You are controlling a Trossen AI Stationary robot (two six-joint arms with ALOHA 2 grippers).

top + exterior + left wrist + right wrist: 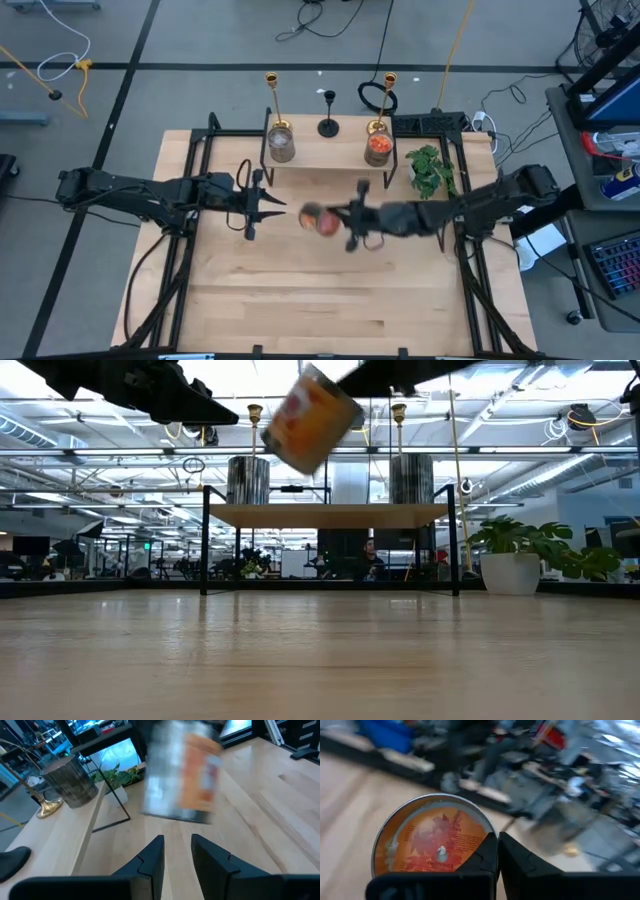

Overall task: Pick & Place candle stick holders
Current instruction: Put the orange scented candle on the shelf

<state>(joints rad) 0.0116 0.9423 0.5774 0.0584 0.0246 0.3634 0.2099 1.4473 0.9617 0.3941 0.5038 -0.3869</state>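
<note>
Orange-labeled metal can [432, 842] tilted above surface [330, 290], gripped by right gripper [335, 220]; left gripper [268, 208] parted, empty, facing it.

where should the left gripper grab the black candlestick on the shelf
By its thin stem, coming in level from the table side. The black candlestick stands upright on the shelf between the two gold ones, with open space around it; its round base is too flat to pinch. The left gripper is free.

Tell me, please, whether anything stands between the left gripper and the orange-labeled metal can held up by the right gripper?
Nothing visible does. The orange-labeled metal can hangs tilted in the right gripper above bare tabletop, and the left gripper faces it across an open gap.
</note>
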